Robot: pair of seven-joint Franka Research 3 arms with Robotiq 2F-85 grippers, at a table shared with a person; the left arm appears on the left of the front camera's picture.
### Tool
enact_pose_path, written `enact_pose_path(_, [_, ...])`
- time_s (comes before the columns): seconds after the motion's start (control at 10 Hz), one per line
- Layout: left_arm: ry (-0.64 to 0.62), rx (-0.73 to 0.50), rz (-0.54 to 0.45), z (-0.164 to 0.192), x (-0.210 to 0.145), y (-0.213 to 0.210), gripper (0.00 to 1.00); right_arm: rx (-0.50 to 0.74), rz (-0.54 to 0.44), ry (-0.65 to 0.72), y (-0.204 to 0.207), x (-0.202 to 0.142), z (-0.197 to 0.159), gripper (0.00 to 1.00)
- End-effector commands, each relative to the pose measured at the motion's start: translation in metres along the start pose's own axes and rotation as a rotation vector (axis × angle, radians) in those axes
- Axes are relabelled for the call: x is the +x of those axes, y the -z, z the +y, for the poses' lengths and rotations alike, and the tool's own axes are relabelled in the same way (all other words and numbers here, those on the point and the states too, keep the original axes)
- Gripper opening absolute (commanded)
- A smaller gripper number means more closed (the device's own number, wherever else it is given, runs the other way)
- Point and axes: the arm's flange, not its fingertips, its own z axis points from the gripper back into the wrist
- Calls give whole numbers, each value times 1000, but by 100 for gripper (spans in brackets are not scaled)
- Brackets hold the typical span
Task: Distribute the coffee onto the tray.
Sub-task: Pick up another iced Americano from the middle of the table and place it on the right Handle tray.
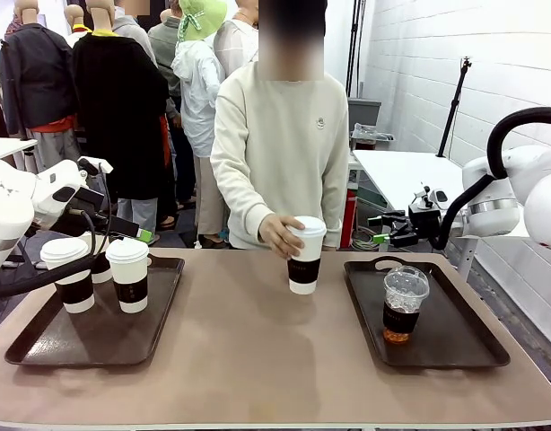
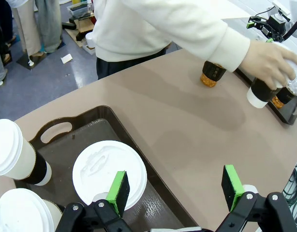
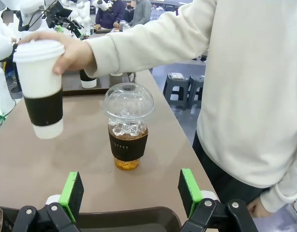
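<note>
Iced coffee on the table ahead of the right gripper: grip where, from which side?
Take the iced coffee at its dark sleeve, level, from the tray side, where the open right gripper faces it. It stands upright; the rounded dome lid would likely slip.

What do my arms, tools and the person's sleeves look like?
Left arm and right arm: white, rounded; a black cable loops over the right. Left tool and right tool: black, green pads. The person's sleeve: cream, ribbed cuff.
</note>
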Motion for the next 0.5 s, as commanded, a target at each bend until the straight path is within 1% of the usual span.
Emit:
enact_pose_path(0.0, [10,3,11,1,2,-3,100,-12,-9,4,5,2,6,100])
enact_pose_path(0.4, [10,3,11,1,2,-3,100,1,-10,8,10,1,3,100])
